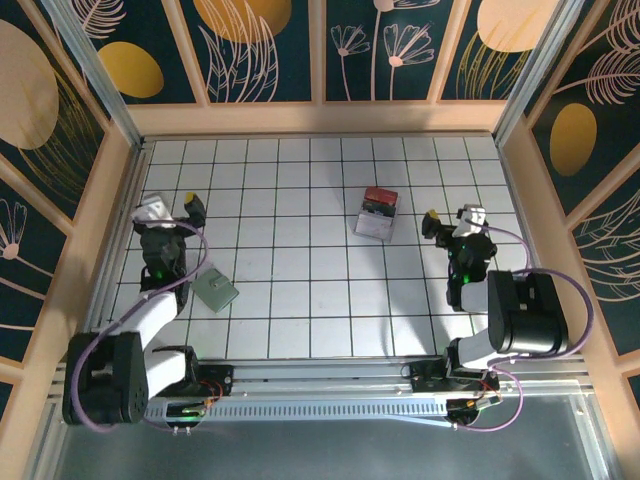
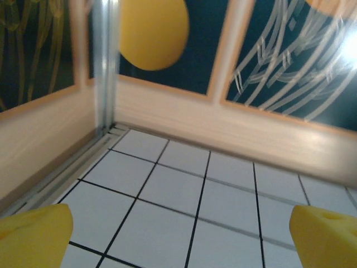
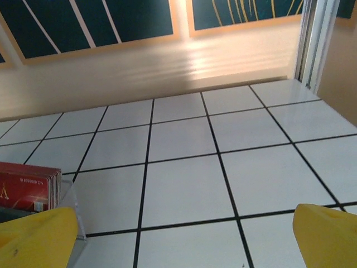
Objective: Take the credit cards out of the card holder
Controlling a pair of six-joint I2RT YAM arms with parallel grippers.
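Card holder (image 1: 215, 290) by surface's (image 1: 300, 310) left edge | left hand (image 1: 190, 212), right hand (image 1: 432, 222) spread, empty | we'd lower left squarely, pin one panel.

This is a robotics laboratory test cell, not a home, shop or office. Indicators: the left arm (image 1: 150, 320) and right arm (image 1: 515, 320) are bolted to a slotted aluminium rail (image 1: 330, 410) at the near edge of the counter (image 1: 300, 310), with purple cables (image 1: 586, 310) looping from their joints. The counter surface is white with a regular black grid. A light wooden frame (image 1: 320, 118) holding dark teal panels (image 1: 265, 50) with gold leaf motifs encloses it on three sides. The left claw (image 2: 178, 237) and right claw (image 3: 183, 235) carry yellow pads, spread wide.
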